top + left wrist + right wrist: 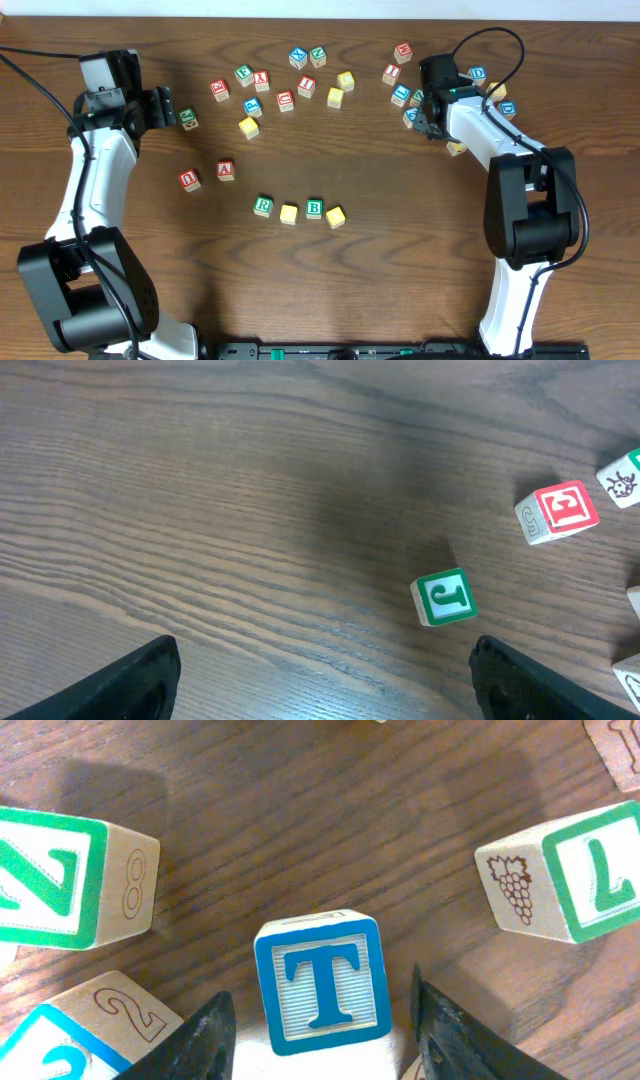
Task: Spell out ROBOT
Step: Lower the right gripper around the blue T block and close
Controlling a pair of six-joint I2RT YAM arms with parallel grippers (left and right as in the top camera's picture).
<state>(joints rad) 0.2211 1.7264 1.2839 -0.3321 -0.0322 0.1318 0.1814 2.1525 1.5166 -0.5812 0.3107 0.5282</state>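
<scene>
A row stands on the table in the overhead view: green-framed R cube (pixel 262 206), yellow cube (pixel 289 213), green-framed B cube (pixel 314 208), second yellow cube (pixel 335 216). The blue-framed T cube (pixel 322 982) sits among the loose cubes at the back right. My right gripper (pixel 320 1030) (pixel 422 112) straddles it, open, with a gap showing on each side of the cube. In the overhead view the T is hidden under that gripper. My left gripper (pixel 325 685) (pixel 165 108) is wide open over bare wood at the back left, holding nothing.
A green N cube (pixel 50 875), a green L cube (pixel 570 870) and a blue 2 cube (pixel 80 1030) crowd the T. A green J cube (pixel 444 597) and a red E cube (pixel 560 510) lie ahead of the left gripper. Red A (pixel 226 170) and U (pixel 189 179) cubes sit left of the row.
</scene>
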